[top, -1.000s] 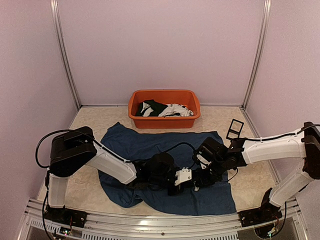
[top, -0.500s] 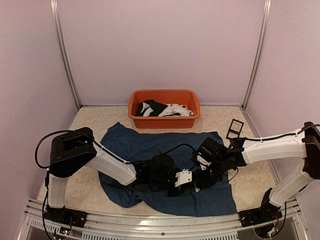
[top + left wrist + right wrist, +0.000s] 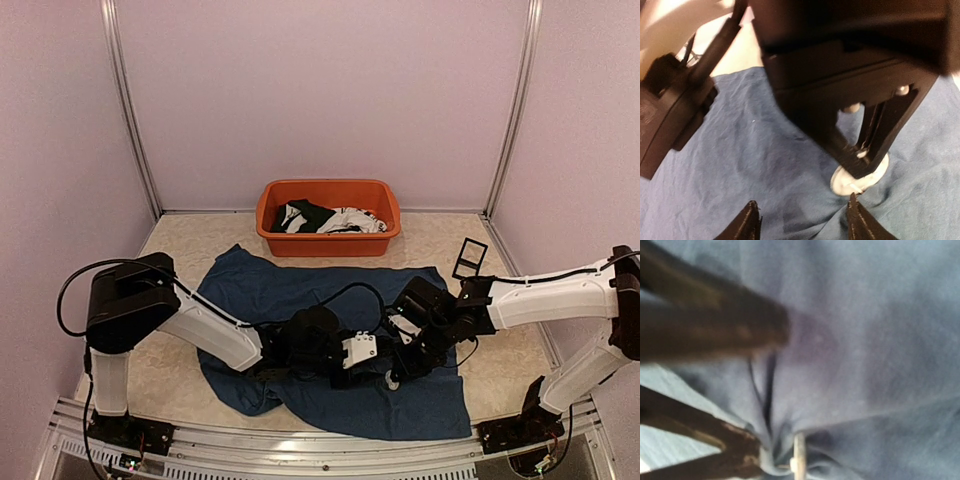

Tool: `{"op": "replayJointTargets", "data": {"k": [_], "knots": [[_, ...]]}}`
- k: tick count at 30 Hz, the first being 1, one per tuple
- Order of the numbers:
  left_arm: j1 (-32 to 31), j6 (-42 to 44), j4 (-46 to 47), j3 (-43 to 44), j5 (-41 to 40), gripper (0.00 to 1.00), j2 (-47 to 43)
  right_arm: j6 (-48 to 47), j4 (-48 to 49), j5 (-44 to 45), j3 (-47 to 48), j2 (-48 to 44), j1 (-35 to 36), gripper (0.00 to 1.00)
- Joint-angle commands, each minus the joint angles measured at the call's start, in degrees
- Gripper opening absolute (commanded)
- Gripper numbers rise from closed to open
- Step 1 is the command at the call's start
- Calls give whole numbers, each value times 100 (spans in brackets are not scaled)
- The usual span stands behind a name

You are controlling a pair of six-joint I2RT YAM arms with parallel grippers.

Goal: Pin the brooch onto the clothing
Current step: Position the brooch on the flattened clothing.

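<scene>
Speckled beige table (image 3: 180, 250), lilac walls (image 3: 320, 90), and an orange tub (image 3: 328, 192) beyond both claws. The navy T-shirt (image 3: 290, 285) lies rumpled beneath them. The left gripper (image 3: 805, 222) is parted and empty, just short of the round white brooch (image 3: 842, 182) on the cloth. The right gripper (image 3: 860, 161) is closed, its tips on the brooch, perhaps pinching it.

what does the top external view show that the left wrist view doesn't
Only top external: the orange tub holding black and white garments, and the small black frame. Only left wrist: the left end effector standing open, and the right end effector's closed tip resting on the white brooch. Both: the navy T-shirt beneath them.
</scene>
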Motion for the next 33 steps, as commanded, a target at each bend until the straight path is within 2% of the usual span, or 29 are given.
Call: {"op": "replayJointTargets", "data": {"k": [1, 5, 14, 21, 33], "knots": [[12, -48, 59, -204, -74, 61, -380, -1, -177, -122, -56, -142, 86, 0], [4, -107, 60, -410, 83, 71, -575, -6, -209, -88, -38, -106, 82, 0], [-38, -288, -307, -370, 373, 74, -548, 44, -105, -106, -47, -132, 77, 0], [-75, -292, -758, 17, 294, 73, -249, 67, -43, -197, -47, -230, 86, 0], [-75, -252, -1104, 154, 449, 69, -163, 79, -78, -197, 6, -313, 82, 0]]}}
